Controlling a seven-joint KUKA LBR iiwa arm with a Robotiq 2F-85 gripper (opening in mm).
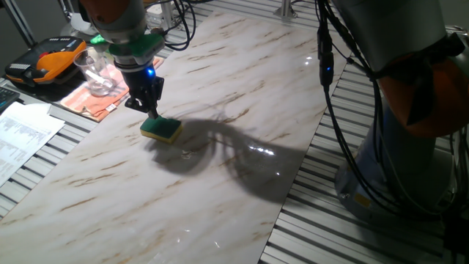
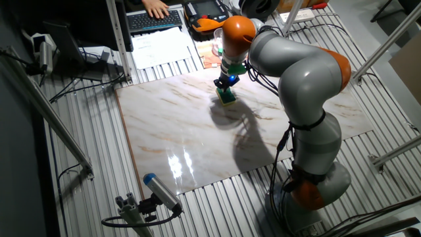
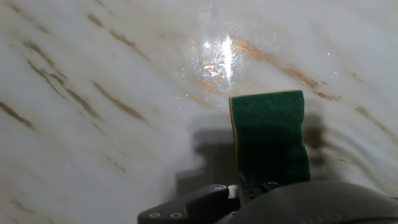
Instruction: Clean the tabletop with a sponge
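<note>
The sponge (image 1: pixel 161 130), dark green on top with a yellow foam body, hangs above the white marble-look tabletop (image 1: pixel 220 183) near its far left part. My gripper (image 1: pixel 152 111) stands upright over it, fingers shut on the sponge's near end. From the other fixed view, the sponge (image 2: pixel 227 97) hangs under the gripper (image 2: pixel 227 85) close to the slab's far edge. The hand view shows the sponge (image 3: pixel 268 134) reaching away from the gripper body over the veined, glossy tabletop (image 3: pixel 93 93); the fingertips are hidden there.
Beside the slab's far left edge are a clear plastic cup (image 1: pixel 95 73) on an orange cloth (image 1: pixel 88 103), a black-and-orange case (image 1: pixel 44 62) and papers (image 1: pixel 22 132). Grey slatted surface (image 1: pixel 352 227) surrounds the slab. The arm's base (image 2: pixel 316 184) and cables stand at the right.
</note>
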